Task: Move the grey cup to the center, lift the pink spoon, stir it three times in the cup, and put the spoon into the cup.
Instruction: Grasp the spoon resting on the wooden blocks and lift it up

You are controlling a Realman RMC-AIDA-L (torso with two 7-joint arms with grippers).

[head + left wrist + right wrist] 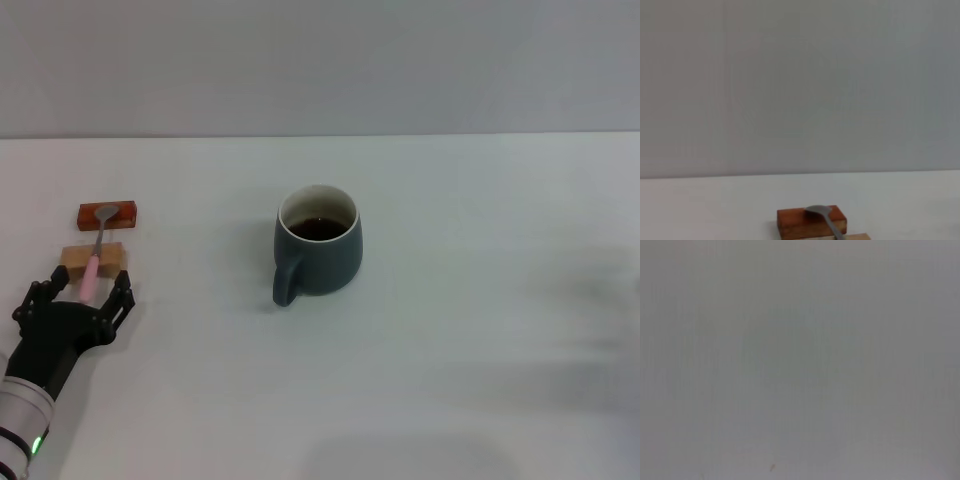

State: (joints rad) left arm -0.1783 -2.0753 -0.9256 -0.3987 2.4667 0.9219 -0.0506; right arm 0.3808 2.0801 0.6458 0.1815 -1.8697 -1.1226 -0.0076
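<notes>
The grey cup (pixel 320 258) stands near the middle of the white table, its handle toward the front left, with dark liquid inside. The pink spoon (pixel 94 262) lies at the left, its grey bowl on a red-brown block (pixel 107 214) and its pink handle across a tan block (pixel 93 256). My left gripper (pixel 86 293) is open, with its fingers on either side of the pink handle end, low at the table. The spoon's bowl (pixel 819 210) also shows in the left wrist view. My right gripper is out of view.
The red-brown block (pixel 810 223) and a corner of the tan block (pixel 856 236) show in the left wrist view. The white table (pixel 480 350) stretches right of the cup. The right wrist view shows only a plain grey surface.
</notes>
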